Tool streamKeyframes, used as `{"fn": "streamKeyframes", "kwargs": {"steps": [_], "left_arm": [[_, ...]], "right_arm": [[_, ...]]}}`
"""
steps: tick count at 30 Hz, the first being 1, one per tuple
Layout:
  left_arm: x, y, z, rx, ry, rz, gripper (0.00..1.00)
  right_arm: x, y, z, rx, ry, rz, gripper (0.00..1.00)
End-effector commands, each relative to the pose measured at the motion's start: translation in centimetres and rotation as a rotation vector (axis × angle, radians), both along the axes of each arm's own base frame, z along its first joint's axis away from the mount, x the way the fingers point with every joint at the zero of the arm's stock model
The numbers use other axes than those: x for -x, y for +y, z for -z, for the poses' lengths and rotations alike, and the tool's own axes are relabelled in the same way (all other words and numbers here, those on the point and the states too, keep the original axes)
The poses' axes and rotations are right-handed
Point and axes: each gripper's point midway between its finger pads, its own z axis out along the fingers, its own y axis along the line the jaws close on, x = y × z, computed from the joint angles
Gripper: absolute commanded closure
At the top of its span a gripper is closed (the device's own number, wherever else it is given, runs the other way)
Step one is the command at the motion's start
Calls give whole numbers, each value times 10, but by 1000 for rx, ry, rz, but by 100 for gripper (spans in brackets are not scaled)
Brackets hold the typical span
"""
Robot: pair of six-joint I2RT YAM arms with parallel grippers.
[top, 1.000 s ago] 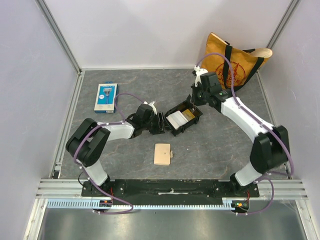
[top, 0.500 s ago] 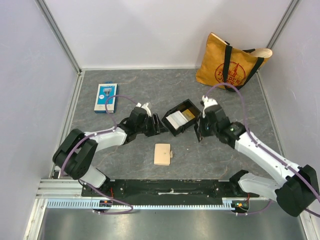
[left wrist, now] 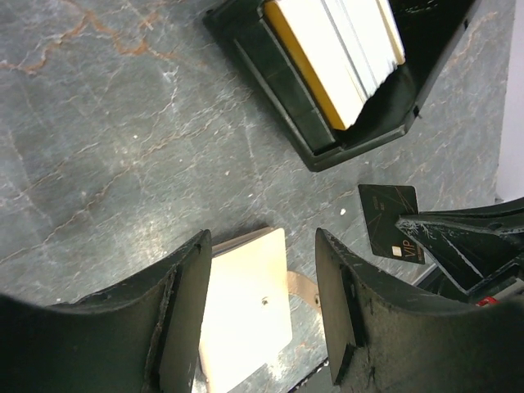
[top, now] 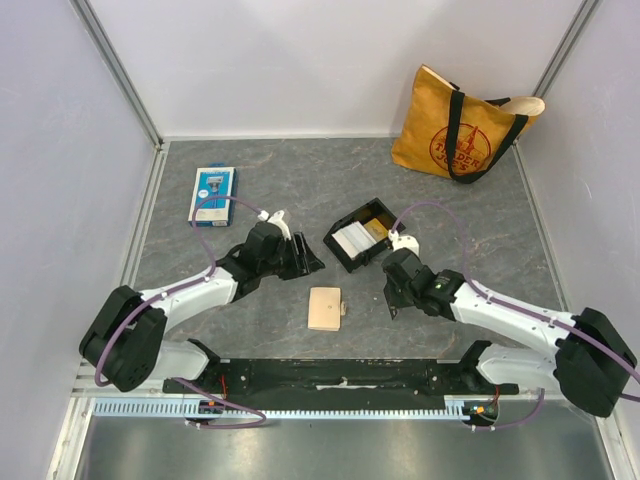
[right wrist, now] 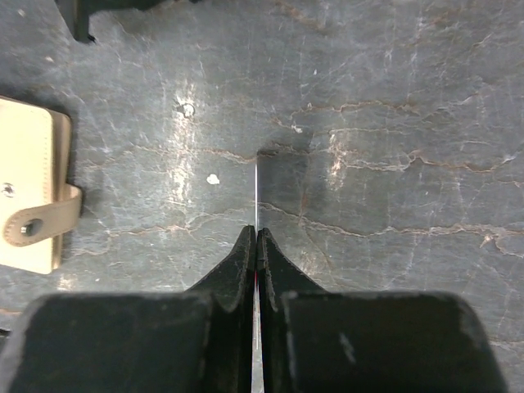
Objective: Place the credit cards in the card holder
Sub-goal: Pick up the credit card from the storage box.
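The tan card holder [top: 325,308] lies flat and closed near the table's front, its tab on the right. Several credit cards [top: 360,237] stand on edge in a black tray [top: 340,258] behind it. My right gripper [top: 392,292] hovers low to the right of the holder, shut on a dark credit card [left wrist: 391,221] marked VIP. In the right wrist view this card [right wrist: 256,192] shows edge-on, standing out of the shut gripper [right wrist: 256,233]. My left gripper [top: 303,258] is open and empty above the holder [left wrist: 246,315], left of the tray.
A blue-and-white retail package [top: 212,194] lies at the back left. A yellow tote bag [top: 465,125] leans in the back right corner. Walls enclose the table on three sides.
My right arm has swung from the tray down to the front, right of the card holder. My left gripper has drawn back from the tray, to the left.
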Motion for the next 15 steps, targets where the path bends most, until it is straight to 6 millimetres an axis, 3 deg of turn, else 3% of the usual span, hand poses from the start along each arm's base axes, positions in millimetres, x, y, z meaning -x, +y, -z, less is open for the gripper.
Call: {"fn": "streamKeyframes", "kwargs": {"steps": [1, 11, 15], "left_arm": [[2, 8, 2, -36, -25, 0, 40], [2, 8, 6, -46, -16, 7, 40], [2, 8, 7, -47, -15, 9, 40]], "right_arm": [[-4, 0, 10, 28, -40, 48, 93], [-2, 4, 15, 42, -20, 12, 84], [-3, 6, 13, 42, -25, 7, 91]]}}
